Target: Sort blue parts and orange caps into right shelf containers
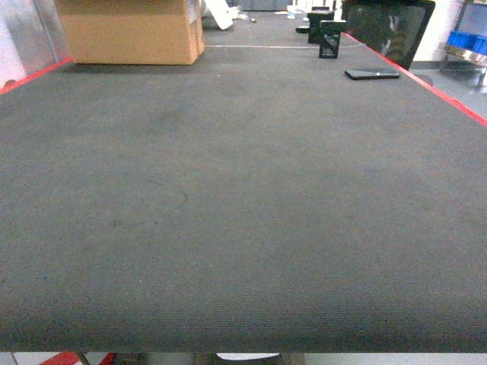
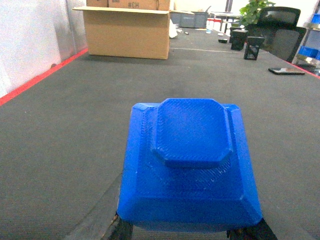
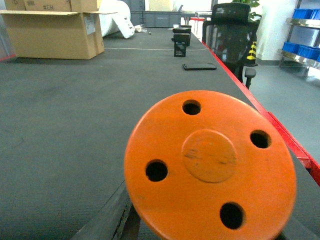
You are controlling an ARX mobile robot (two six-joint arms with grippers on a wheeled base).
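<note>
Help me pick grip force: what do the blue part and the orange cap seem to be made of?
Blue part: likely 3D-printed plastic, matte, with fine layer lines across its faces. Orange cap: probably plastic too, smooth and slightly satiny, with faint scuffs on its raised centre disc. Both look rigid, though that's uncertain from pictures.

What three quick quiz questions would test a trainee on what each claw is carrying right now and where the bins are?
1. True or false: the left wrist view shows a blue part filling the space in front of the left claw.
2. How many round holes show in the orange cap at the right claw? A) two B) four C) six
3. Fill in: in the head view the blue bins sit on a shelf at the far ____ edge, beyond the table.

Key: 1 true. 2 B. 3 right. Neither claw's fingertips show clearly, so its grip is presumed, not confirmed.
</note>
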